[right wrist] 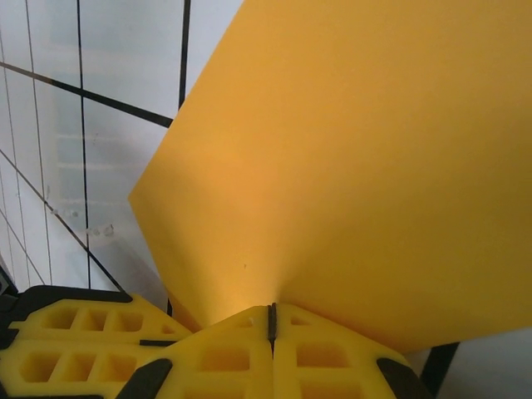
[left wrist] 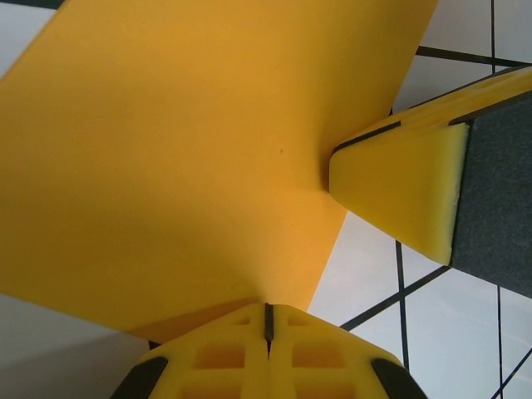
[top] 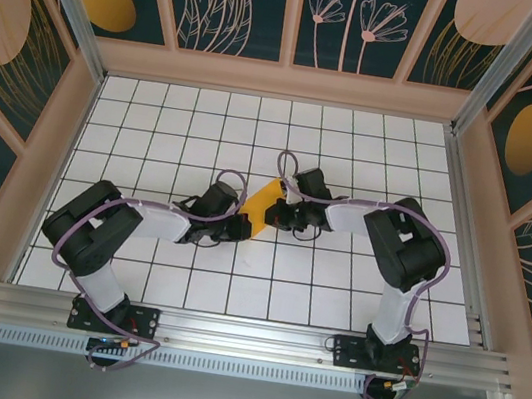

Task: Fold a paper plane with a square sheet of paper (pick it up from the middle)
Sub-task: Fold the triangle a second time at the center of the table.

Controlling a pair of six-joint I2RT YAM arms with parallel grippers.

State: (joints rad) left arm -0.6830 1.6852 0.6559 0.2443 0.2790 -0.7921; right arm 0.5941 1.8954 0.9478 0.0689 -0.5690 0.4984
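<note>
Your left gripper and right gripper are each clamped on an edge of the square sheet of paper, which spans between them near the middle of the gridded table.

Two matching arms: black joints, white shells, yellow fingers

On my overhead feed, the left arm and right arm are built alike: bulky black joint housings joined by smooth white link shells, each on a flat black base plate. A thin lilac cable runs in slack curves along each arm from base to wrist. On my wrist feeds, the left gripper and right gripper have bright yellow moulded fingers. These are cut with rectangular pockets like a lattice and have black trim at the outer corners. One finger seen side-on carries a dark grey textured pad.
</note>
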